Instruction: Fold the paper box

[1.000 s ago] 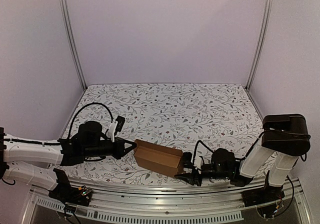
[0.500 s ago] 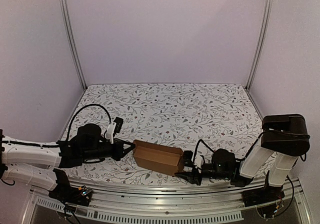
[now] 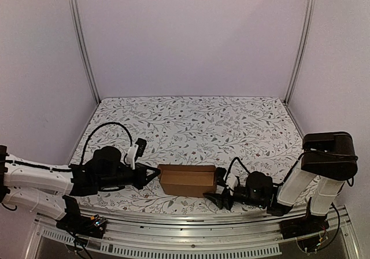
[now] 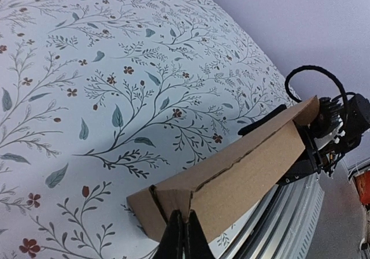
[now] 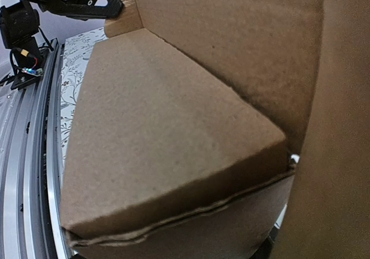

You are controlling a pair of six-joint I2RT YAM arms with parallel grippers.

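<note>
Left fingers (image 4: 172, 240) of mine are pinched almost together on a thin edge at one end of the paper box (image 3: 186, 179). It lies on its side near the front edge of the desk (image 3: 191, 126), between my two arms. My right fingers (image 3: 211, 198) straddle its other end; I cannot tell whether they grip.

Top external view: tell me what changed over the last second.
The plain brown cardboard box turned from slanted to square with the near rail, its right end swinging away from it. The left fingers and right fingers stayed at its ends.
</note>
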